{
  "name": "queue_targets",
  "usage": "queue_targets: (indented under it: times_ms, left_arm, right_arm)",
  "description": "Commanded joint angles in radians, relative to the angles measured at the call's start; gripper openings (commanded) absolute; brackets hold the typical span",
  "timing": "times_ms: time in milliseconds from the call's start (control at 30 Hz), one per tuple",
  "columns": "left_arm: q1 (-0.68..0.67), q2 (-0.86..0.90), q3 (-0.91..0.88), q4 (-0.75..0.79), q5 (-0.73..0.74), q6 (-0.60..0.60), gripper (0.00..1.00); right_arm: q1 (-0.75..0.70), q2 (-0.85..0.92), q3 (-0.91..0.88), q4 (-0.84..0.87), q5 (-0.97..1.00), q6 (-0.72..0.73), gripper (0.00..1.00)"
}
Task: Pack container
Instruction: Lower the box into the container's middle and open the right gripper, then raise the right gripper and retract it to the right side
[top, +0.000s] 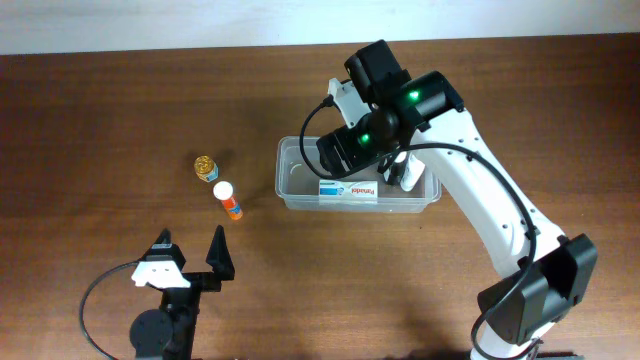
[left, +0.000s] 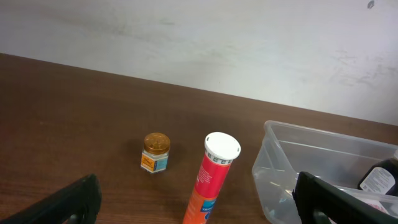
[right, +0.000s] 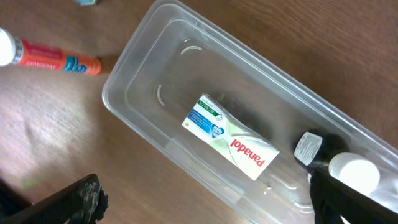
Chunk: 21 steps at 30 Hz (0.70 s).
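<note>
The clear plastic container (top: 292, 190) sits at table centre, also in the right wrist view (right: 134, 59) and left wrist view (left: 273, 162). Inside lie a white Panadol box (top: 348, 190) (right: 231, 138) and a dark bottle with a white cap (top: 408, 176) (right: 336, 158). An orange tube with a white cap (top: 228, 199) (left: 211, 177) (right: 50, 55) and a small gold-lidded jar (top: 206, 167) (left: 155, 152) lie left of the container. My right gripper (right: 205, 205) is open and empty above the container. My left gripper (top: 190, 258) (left: 199, 211) is open and empty, near the tube.
The brown wooden table (top: 100, 120) ends at a pale wall at the back (left: 186, 37). The right arm's white links (top: 490, 210) reach over the container's right end. The left arm's cable (top: 95, 300) loops near the front edge.
</note>
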<state>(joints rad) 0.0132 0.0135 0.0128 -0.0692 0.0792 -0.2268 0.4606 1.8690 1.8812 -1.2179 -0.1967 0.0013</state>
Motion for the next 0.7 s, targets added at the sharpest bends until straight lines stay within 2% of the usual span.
queue_targets:
  times_ms: [0, 267, 400, 667]
  left_arm:
    - [0.005, -0.008, -0.004, -0.003, 0.011, 0.016, 0.99]
    - [0.005, -0.008, -0.004, -0.003, 0.011, 0.016, 1.00]
    - [0.005, -0.008, -0.004, -0.003, 0.011, 0.016, 0.99]
    - [0.005, -0.008, -0.004, -0.003, 0.011, 0.016, 0.99]
  right_arm:
    - [-0.026, -0.007, 0.028, 0.005, 0.059, 0.116, 0.98]
    - [-0.190, -0.100, 0.118, -0.087, 0.090, 0.147, 0.98]
    - [-0.319, -0.149, 0.122, -0.168, 0.191, 0.165, 0.98]
    - [-0.576, -0.132, 0.114, -0.280, 0.233, 0.169, 0.99]
